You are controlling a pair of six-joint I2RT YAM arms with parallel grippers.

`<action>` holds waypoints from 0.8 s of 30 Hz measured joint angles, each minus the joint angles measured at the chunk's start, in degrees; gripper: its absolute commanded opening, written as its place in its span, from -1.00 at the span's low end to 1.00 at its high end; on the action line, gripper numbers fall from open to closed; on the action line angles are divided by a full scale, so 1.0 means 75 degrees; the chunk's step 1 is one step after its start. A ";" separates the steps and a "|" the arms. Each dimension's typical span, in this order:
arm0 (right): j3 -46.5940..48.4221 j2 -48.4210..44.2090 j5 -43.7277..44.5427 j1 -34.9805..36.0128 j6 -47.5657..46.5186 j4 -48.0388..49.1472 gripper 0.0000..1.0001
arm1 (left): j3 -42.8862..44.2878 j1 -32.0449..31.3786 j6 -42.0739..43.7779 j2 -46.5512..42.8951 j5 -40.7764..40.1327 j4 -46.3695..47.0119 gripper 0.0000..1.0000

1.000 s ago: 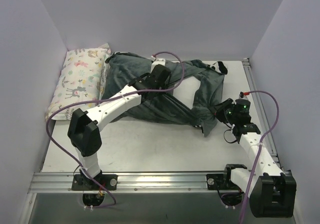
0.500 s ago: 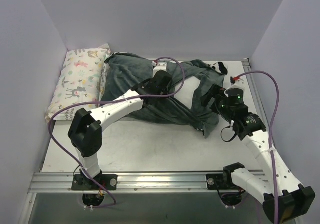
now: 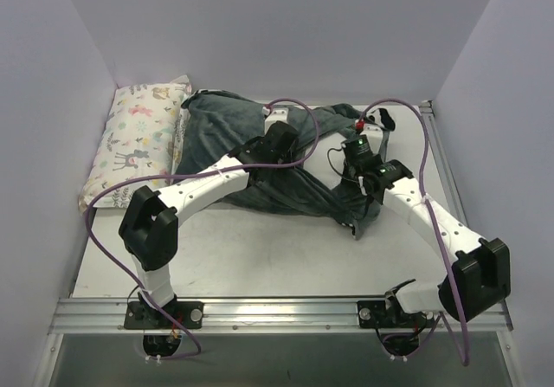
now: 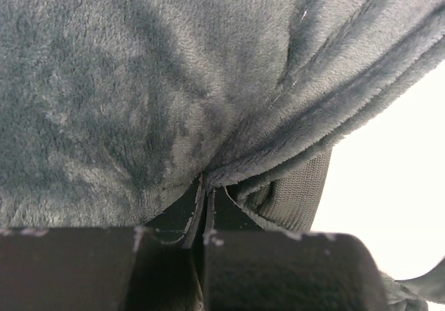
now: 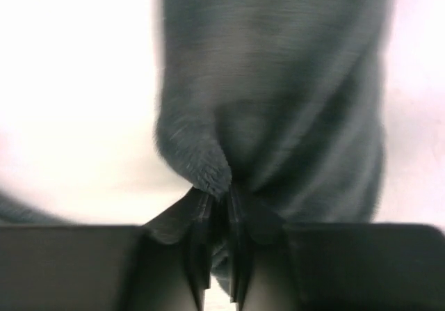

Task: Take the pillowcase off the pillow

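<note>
At back-centre of the table (image 3: 260, 248) we see the pillowcase (image 3: 221, 127) bunched grey-side out, beside the animal-print pillow (image 3: 138, 140). Left gripper (image 4: 206, 210) and right gripper (image 5: 220, 203) each pinch its fabric.

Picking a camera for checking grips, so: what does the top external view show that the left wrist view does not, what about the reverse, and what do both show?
Only the top external view: both arms, the right gripper at the right side of the pillowcase, and the animal-print pillow by the left wall. Only the left wrist view: the left gripper shut on a fold of grey fabric beside a seam. Both: the pillowcase's grey inner face and a patch of the white pillow.
</note>
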 measured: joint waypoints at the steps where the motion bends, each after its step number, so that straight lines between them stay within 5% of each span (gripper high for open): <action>1: -0.0082 -0.0093 -0.0017 -0.0175 -0.0003 0.0000 -0.87 | -0.0015 0.0026 -0.0026 0.0012 0.0058 0.0041 -1.00; 10: -0.1807 -0.1877 -0.1649 -0.3302 0.0609 0.0516 -1.00 | -0.0676 0.1003 -0.0472 -0.0207 0.1568 0.0836 -1.00; 15: -0.3016 -0.1378 -0.3526 -0.4336 0.1492 0.1874 -1.00 | -0.1003 0.1221 -0.0641 -0.0388 0.2250 0.1081 -1.00; 24: -0.5109 0.1559 -0.6668 -0.4444 0.4252 0.8696 -0.62 | -0.1139 0.0682 -0.0358 -0.0082 0.1545 0.1469 -1.00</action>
